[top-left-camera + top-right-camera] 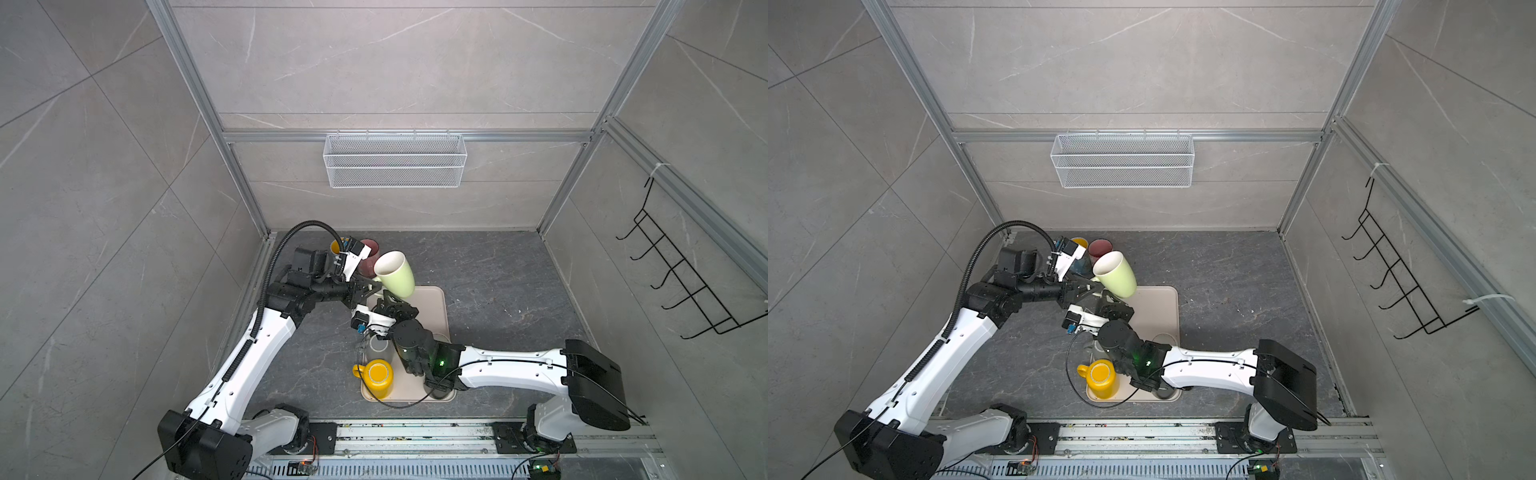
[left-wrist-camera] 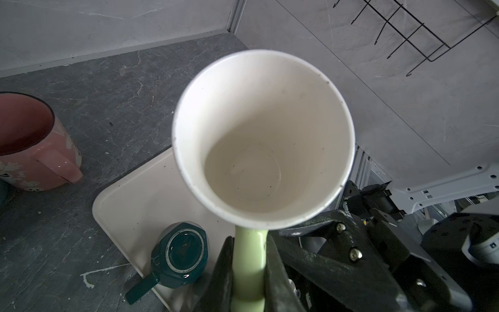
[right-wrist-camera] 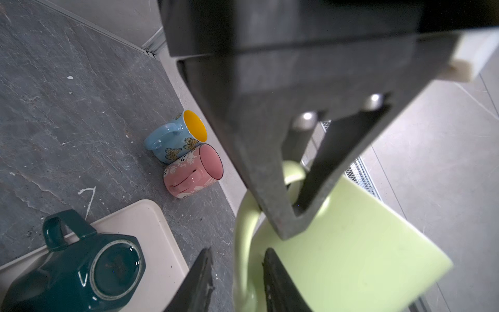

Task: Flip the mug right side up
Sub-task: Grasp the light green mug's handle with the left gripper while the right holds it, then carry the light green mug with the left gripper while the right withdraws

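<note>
mug [image 1: 395, 274]: pale green outside, cream-white inside, empty | state: up in the air, clear of the counter [image 1: 498, 291], handle pinched in the left gripper [image 2: 248, 240] | pose: tilted, mouth facing upward | place: hanging over the far end of the beige tray [image 1: 432, 307]
</note>
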`<control>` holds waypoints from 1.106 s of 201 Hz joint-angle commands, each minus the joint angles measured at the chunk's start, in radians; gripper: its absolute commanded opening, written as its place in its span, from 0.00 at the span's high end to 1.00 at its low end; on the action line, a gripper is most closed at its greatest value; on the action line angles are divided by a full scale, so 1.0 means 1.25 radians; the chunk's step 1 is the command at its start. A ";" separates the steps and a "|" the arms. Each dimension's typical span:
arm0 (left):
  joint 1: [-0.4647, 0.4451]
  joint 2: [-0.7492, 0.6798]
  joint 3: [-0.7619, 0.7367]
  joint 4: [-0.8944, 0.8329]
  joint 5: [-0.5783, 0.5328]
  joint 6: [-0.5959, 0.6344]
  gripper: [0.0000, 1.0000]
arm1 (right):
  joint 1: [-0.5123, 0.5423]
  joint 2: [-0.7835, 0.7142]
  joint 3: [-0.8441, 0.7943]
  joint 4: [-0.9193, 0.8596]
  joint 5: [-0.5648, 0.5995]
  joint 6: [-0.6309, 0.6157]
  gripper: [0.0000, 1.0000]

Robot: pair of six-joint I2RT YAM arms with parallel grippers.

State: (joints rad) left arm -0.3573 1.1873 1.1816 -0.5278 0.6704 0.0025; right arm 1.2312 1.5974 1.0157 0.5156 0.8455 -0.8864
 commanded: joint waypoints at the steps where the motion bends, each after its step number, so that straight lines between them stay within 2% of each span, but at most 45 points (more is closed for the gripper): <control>1: -0.002 -0.003 0.000 0.086 -0.039 -0.034 1.00 | -0.001 -0.031 0.017 -0.015 0.056 0.060 0.60; 53: -0.002 0.027 0.008 0.181 -0.143 -0.083 1.00 | -0.001 -0.094 -0.019 -0.080 0.112 0.165 0.44; 85: -0.003 0.065 0.014 0.240 -0.195 -0.128 1.00 | -0.007 -0.170 -0.045 -0.168 0.103 0.323 0.33; 111: -0.005 0.119 0.040 0.268 -0.189 -0.137 1.00 | -0.053 -0.230 -0.034 -0.348 0.029 0.512 0.29; 135: -0.012 0.179 0.086 0.256 -0.214 -0.139 1.00 | -0.110 -0.275 -0.032 -0.453 -0.048 0.641 0.27; 164: -0.038 0.236 0.120 0.255 -0.316 -0.136 1.00 | -0.198 -0.305 -0.031 -0.547 -0.179 0.795 0.23; 193: -0.066 0.302 0.163 0.250 -0.396 -0.130 1.00 | -0.267 -0.305 -0.034 -0.588 -0.285 0.886 0.22; 222: -0.096 0.368 0.214 0.241 -0.458 -0.106 1.00 | -0.301 -0.312 -0.047 -0.576 -0.342 0.933 0.22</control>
State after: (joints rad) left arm -0.4511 1.6150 1.3556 -0.3336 0.1799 -0.1570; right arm 0.8776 1.2274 0.9718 -0.1711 0.5278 0.1555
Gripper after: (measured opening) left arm 0.150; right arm 0.778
